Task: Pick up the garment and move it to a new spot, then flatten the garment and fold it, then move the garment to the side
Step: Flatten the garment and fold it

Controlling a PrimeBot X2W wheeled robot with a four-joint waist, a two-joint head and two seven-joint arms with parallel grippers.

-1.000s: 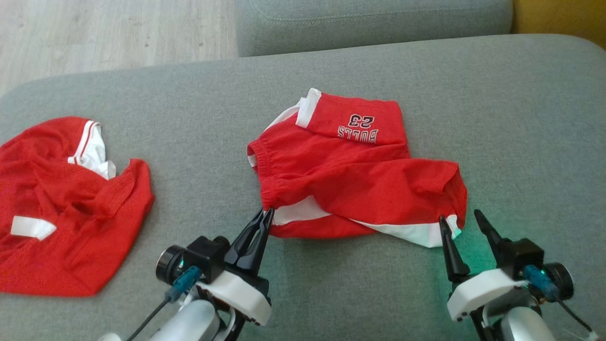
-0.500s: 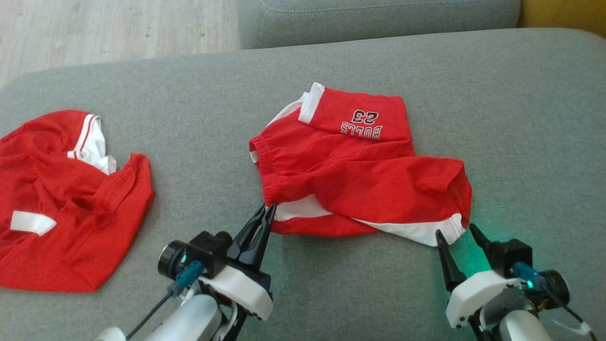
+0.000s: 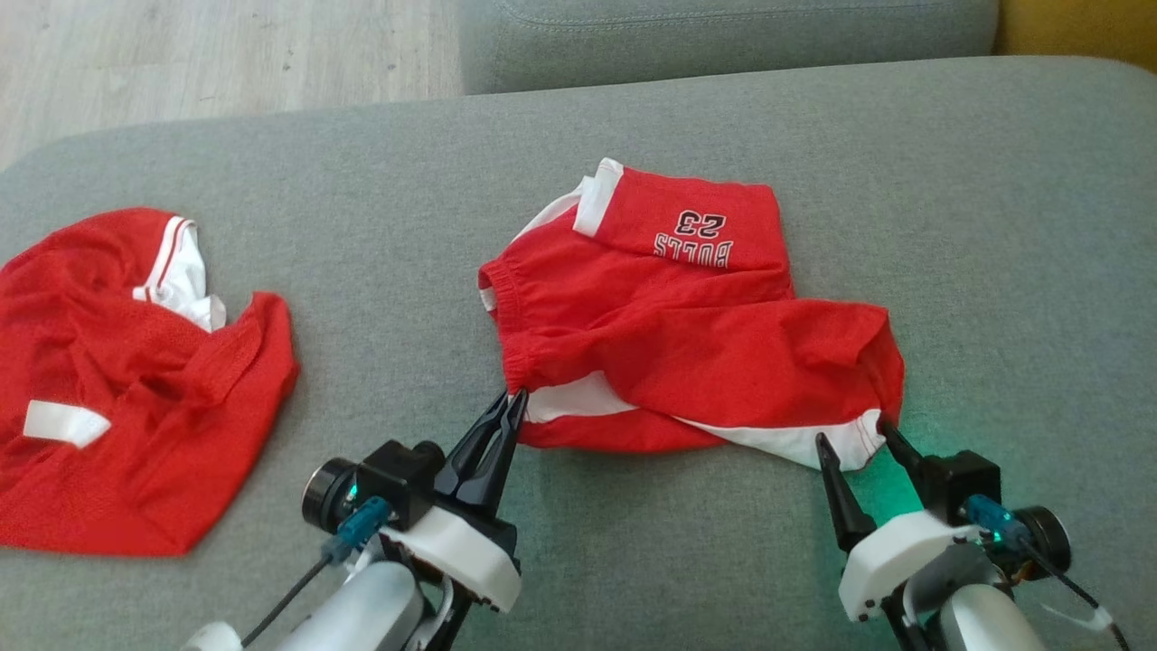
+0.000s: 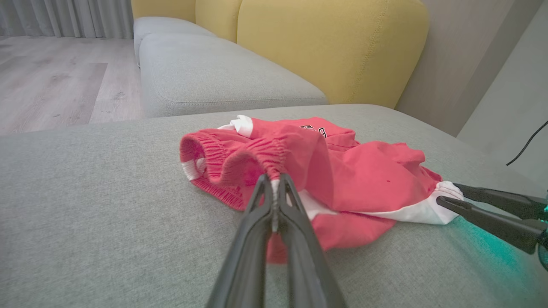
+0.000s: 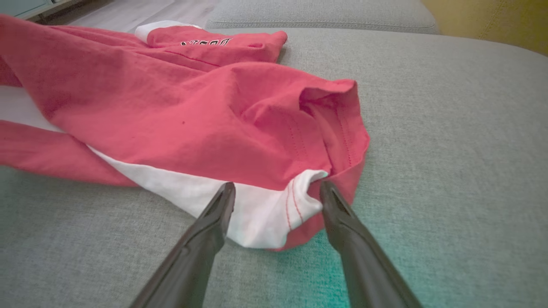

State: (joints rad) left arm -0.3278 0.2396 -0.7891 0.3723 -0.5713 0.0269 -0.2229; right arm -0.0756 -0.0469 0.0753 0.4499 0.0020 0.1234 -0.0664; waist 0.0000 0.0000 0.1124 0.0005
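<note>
1. Red garment (image 3: 687,334) mid-cushion on grey sofa (image 3: 994,226); spans 9 to 3 o'clock.
2. Left gripper (image 3: 515,400): pinched together on waistband (image 4: 257,156), 8 o'clock corner.
3. Right gripper (image 3: 852,436): jaws apart, straddling white hem (image 5: 274,214) at 4 o'clock; closing likely next.

A grey sofa seat (image 3: 271,181) spread wide, yellow back cushions (image 4: 334,42) rose behind it, and pale wood flooring (image 4: 51,85) ran toward grey curtains (image 4: 64,17) beyond
</note>
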